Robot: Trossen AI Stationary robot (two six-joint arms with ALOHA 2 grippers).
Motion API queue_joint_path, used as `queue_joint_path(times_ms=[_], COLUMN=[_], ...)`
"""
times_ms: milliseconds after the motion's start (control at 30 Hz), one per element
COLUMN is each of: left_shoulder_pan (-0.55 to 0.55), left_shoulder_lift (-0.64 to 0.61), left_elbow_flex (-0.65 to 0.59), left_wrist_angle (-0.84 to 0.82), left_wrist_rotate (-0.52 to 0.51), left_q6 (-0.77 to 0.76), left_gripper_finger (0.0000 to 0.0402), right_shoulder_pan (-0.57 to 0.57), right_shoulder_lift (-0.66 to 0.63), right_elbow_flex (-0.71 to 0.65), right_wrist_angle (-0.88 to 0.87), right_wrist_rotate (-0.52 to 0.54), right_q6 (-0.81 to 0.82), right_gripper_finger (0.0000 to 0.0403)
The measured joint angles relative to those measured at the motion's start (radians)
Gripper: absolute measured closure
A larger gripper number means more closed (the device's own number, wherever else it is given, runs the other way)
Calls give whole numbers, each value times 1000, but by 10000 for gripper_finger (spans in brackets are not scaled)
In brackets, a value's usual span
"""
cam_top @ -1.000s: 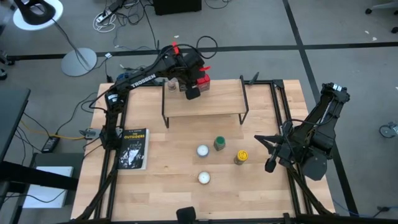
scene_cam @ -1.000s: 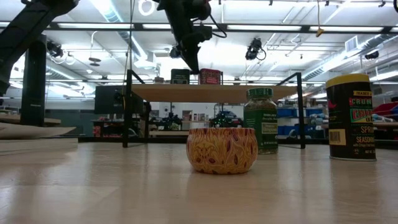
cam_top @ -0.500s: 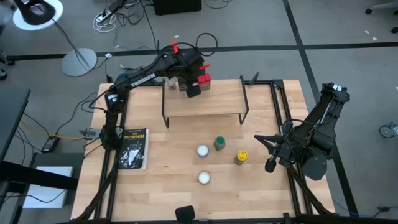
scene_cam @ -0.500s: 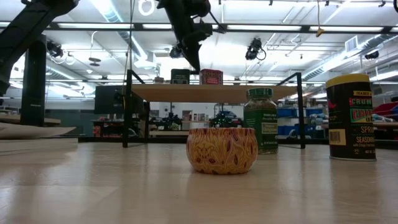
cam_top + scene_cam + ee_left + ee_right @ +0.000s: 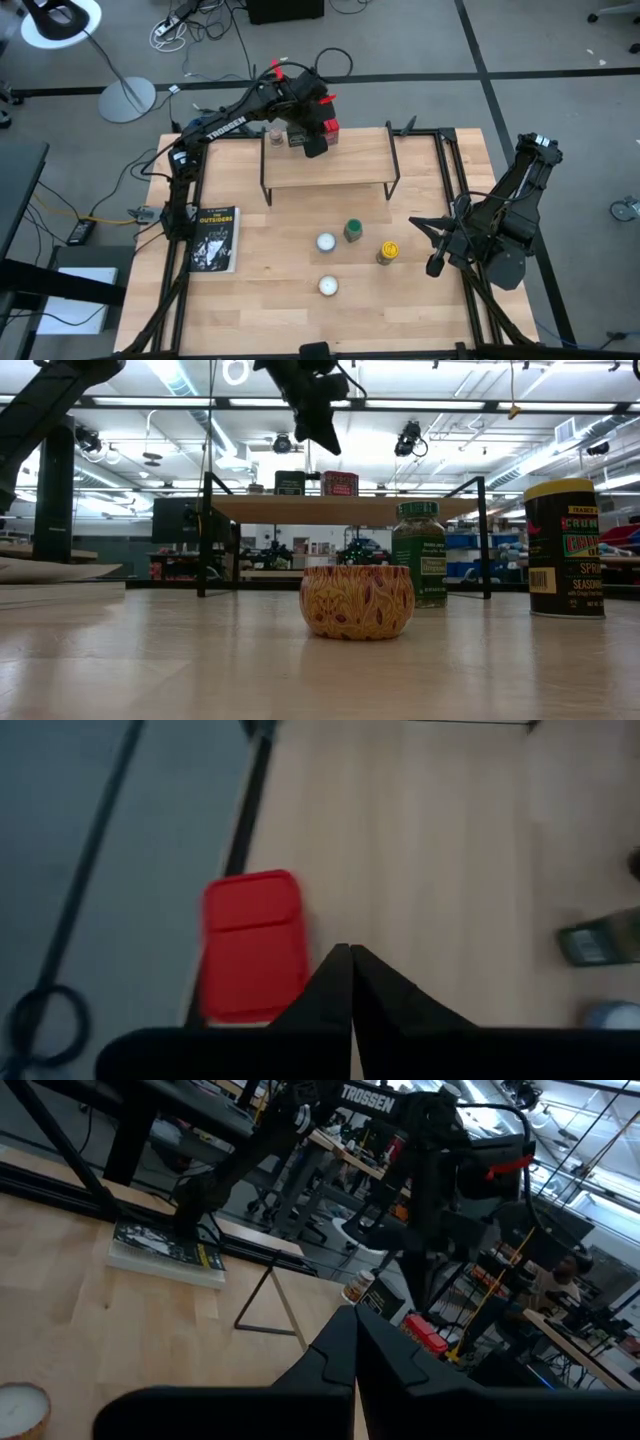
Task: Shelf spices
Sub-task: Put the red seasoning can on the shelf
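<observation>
The shelf (image 5: 328, 165), a light-wood plank on thin black legs, stands at the table's far side. On its far left end stand the tan jar (image 5: 276, 134), the dark square tin (image 5: 296, 138) and the red box (image 5: 331, 128). My left gripper (image 5: 314, 148) hangs shut above the plank, just beside the red box (image 5: 252, 958), touching nothing; the low view shows the left gripper (image 5: 327, 445) well above the tins. The green-lidded jar (image 5: 353, 231) and yellow-lidded jar (image 5: 388, 251) stand on the tabletop. My right gripper (image 5: 435, 266) waits shut at the table's right.
Two white round candles (image 5: 325, 242) (image 5: 327, 286) sit on the table near the jars; the nearer one fills the low view's middle (image 5: 357, 601). A book (image 5: 214, 238) lies at the table's left. Black frame rails (image 5: 446, 170) run along the table's sides.
My left gripper has risen above the shelf and moved a little toward the table's right, staying shut. The containers have kept their places.
</observation>
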Motion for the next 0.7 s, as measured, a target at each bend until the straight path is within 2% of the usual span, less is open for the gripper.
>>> queue_joint_path(times_ms=[133, 367, 700], left_shoulder_pan=[-1, -1, 2], left_shoulder_lift=[0, 0, 1], left_elbow_flex=[-51, -126, -146], left_wrist_angle=[5, 25, 55], left_wrist_rotate=[17, -36, -85], left_q6=[-5, -17, -25], left_gripper_finger=[397, 397, 397], right_shoulder_pan=[0, 0, 0], right_shoulder_lift=[0, 0, 0], right_elbow_flex=[0, 0, 0], right_wrist_angle=[0, 0, 0], right_wrist_rotate=[0, 0, -1], right_q6=[0, 0, 0], right_gripper_finger=[398, 399, 396])
